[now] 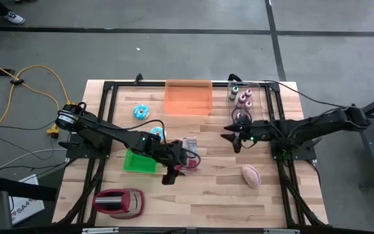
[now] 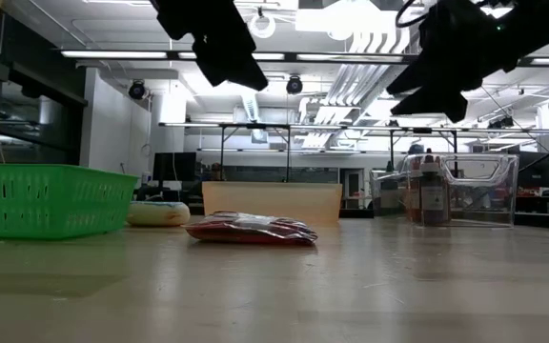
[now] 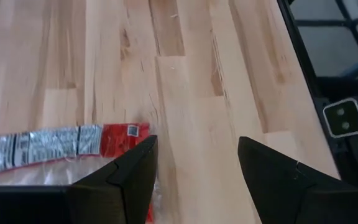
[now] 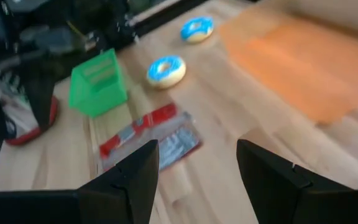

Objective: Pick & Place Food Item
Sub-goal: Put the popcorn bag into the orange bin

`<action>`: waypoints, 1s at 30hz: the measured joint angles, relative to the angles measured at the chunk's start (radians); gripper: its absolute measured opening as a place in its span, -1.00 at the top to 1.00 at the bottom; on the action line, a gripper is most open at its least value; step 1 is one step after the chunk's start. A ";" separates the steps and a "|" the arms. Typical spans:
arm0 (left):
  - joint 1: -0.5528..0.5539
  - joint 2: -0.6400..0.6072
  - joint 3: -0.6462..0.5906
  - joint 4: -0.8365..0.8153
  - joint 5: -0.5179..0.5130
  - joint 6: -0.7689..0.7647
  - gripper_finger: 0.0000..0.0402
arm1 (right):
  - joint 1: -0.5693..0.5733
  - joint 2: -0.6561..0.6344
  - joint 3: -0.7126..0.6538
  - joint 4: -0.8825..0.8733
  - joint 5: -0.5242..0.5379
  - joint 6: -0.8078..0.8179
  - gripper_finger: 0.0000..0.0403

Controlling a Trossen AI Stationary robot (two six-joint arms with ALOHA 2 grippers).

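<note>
Wooden butcher-block table point(image 1: 219, 188) fills the centre of the high view, framed by black rails. My left gripper point(image 1: 169, 177) hangs below centre in that view, just at the lower edge of the red and silver food packet point(image 1: 188, 161). In the left wrist view my two fingers point(image 3: 126, 180) stand apart with bare wood between them; nothing is between them, and the packet point(image 3: 61, 144) lies beside the left finger, at the lower left of that frame. The jaws are released.

My right gripper point(image 1: 234, 139) sits right of centre in the high view, above the table and well apart from the packet. The right wrist view shows its fingers point(image 4: 129, 183) spread with only table between them; released as well, holding nothing. In that same view the packet point(image 4: 149, 135) lies at the middle, with two blue-iced doughnuts point(image 4: 166, 70) above it.

Other items in the high view: a green basket point(image 1: 139, 161) just left of the packet, an orange tray point(image 1: 188, 96) at upper centre, a clear bin of small bottles point(image 1: 244, 99) at upper right, a pinkish rounded item point(image 1: 251, 175) at lower right, and a red container point(image 1: 119, 202) at lower left.

In the low view the packet point(image 2: 251, 230) lies flat on the table at the centre, with both arms dark along the top edge.
</note>
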 joint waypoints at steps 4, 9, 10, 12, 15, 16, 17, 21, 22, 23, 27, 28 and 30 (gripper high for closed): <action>0.002 0.000 0.000 -0.001 0.000 -0.056 -0.07 | 0.032 0.061 0.000 0.020 0.000 0.004 -0.01; 0.039 0.000 0.000 -0.030 0.050 -0.117 -0.07 | 0.055 0.138 0.000 0.084 0.000 0.006 -0.01; 0.053 0.000 0.000 -0.043 0.065 -0.128 -0.07 | 0.059 0.152 0.000 0.103 0.000 0.006 -0.01; 0.086 0.000 0.000 -0.079 0.082 -0.137 -0.07 | 0.066 0.181 0.000 0.138 -0.001 0.006 -0.01; 0.136 0.000 0.000 -0.131 0.082 -0.139 -0.07 | 0.076 0.220 0.000 0.183 -0.006 0.006 -0.01; 0.151 0.000 0.000 -0.138 0.080 -0.139 -0.07 | 0.077 0.234 0.000 0.198 -0.013 0.006 -0.01; 0.165 0.000 0.000 -0.142 0.079 -0.139 -0.07 | 0.077 0.247 0.000 0.212 -0.025 0.006 -0.01; 0.196 0.000 0.000 -0.138 0.079 -0.139 -0.07 | 0.077 0.297 -0.001 0.247 -0.059 0.006 -0.01; 0.197 0.000 -0.002 -0.136 0.079 -0.139 -0.07 | 0.077 0.309 -0.001 0.255 -0.065 0.006 -0.01; 0.196 0.000 -0.010 -0.125 0.076 -0.139 -0.07 | 0.077 0.320 -0.001 0.258 -0.071 0.006 -0.01; 0.181 0.000 -0.059 -0.110 0.020 -0.138 -0.06 | 0.077 0.359 -0.001 0.270 -0.072 0.005 -0.01; 0.177 0.000 -0.068 -0.110 0.007 -0.139 -0.06 | 0.077 0.364 -0.001 0.275 -0.072 0.005 -0.01; 0.173 0.000 -0.084 -0.100 0.001 -0.133 -0.06 | 0.077 0.366 -0.001 0.279 -0.072 0.002 -0.01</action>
